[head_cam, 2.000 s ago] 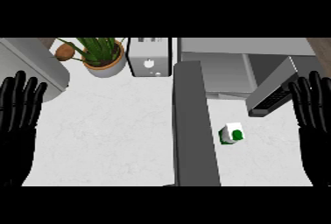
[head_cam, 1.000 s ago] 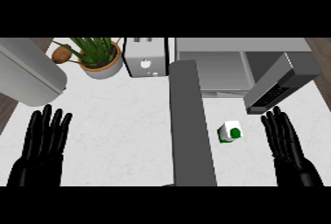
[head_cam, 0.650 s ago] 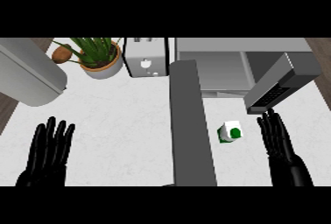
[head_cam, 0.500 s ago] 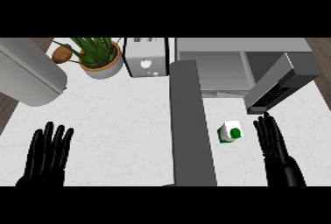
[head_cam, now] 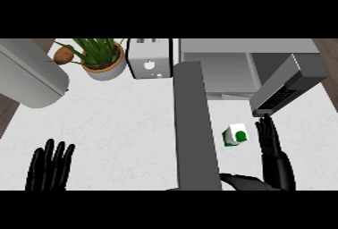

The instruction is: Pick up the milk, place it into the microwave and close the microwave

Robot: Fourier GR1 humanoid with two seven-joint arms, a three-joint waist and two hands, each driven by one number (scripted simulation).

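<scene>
The milk (head_cam: pixel 235 135) is a small white carton with a green mark, standing on the white counter below the microwave. The microwave (head_cam: pixel 247 67) sits at the back right with its door (head_cam: pixel 288 85) swung open toward the left. My right hand (head_cam: pixel 271 146) is open, fingers straight and pointing away, just right of the milk and not touching it. My left hand (head_cam: pixel 50 166) is open at the lower left, fingers up, far from the milk.
A potted plant (head_cam: pixel 99 57) and a white toaster (head_cam: pixel 150 59) stand at the back. A large grey rounded body (head_cam: pixel 30 78) fills the upper left. The dark grey open microwave door runs down the middle, left of the milk.
My right hand has slid left and lower, closing in beside the milk. My left hand has dropped toward the lower edge. The milk has not moved.
</scene>
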